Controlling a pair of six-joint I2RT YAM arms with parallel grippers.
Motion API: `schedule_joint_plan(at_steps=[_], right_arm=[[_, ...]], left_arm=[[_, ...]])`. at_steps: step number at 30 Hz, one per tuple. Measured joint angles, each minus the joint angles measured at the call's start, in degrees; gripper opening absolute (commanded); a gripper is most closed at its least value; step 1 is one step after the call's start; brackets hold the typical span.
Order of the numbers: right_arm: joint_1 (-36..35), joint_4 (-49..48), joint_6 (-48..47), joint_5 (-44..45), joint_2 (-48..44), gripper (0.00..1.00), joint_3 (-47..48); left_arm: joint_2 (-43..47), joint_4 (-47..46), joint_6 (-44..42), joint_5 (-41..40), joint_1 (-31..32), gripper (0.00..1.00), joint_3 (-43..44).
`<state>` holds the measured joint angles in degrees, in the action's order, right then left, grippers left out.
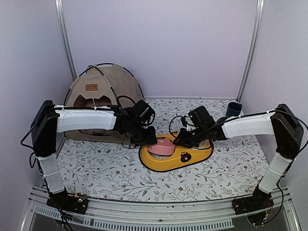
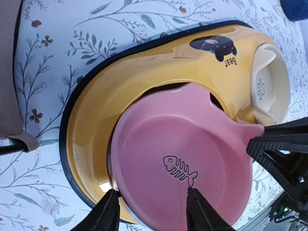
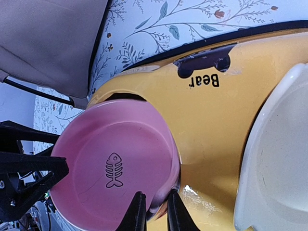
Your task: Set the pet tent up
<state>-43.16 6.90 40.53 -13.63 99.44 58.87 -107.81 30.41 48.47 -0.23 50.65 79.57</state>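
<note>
Presently the pet tent (image 1: 103, 91), judged light and soft with springy black poles (image 1: 110, 64) best gripped near a crossing, is located beyond and left of the jaws of the left gripper (image 2: 154, 211), set apart over the pink bowl (image 2: 183, 168), and well apart from the jaws of the right gripper (image 3: 156, 211), clamped on that bowl's rim.

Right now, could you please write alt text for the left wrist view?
A pink bowl with a fish-bone drawing sits askew in a yellow stand. The left claw is open over its near rim; the right claw pinches its rim at the picture's right.
</note>
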Motion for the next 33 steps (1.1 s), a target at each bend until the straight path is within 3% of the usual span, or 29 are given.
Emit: schedule_joint_plan(at_steps=[6, 18, 24, 33], right_arm=[[-0.8, -2.5, -0.1, -1.6, -3.7, 0.00, -2.9], [-4.4, -3.8, -4.8, -4.8, -8.0, 0.01, 0.8], [-5.2, 3.4, -7.8, -1.6, -9.2, 0.18, 3.2], [-9.4, 9.1, -10.9, -0.8, -15.2, 0.47, -4.8]], left_arm=[[-0.2, 2.3, 2.4, 4.5, -1.0, 0.58, 0.0], [-0.2, 1.7, 3.0, 12.5, -3.0, 0.56, -0.5], [1.1, 0.4, -1.9, 14.0, -3.1, 0.63, -6.4], [7.5, -5.9, -6.4, 19.4, -3.3, 0.68, -16.9]])
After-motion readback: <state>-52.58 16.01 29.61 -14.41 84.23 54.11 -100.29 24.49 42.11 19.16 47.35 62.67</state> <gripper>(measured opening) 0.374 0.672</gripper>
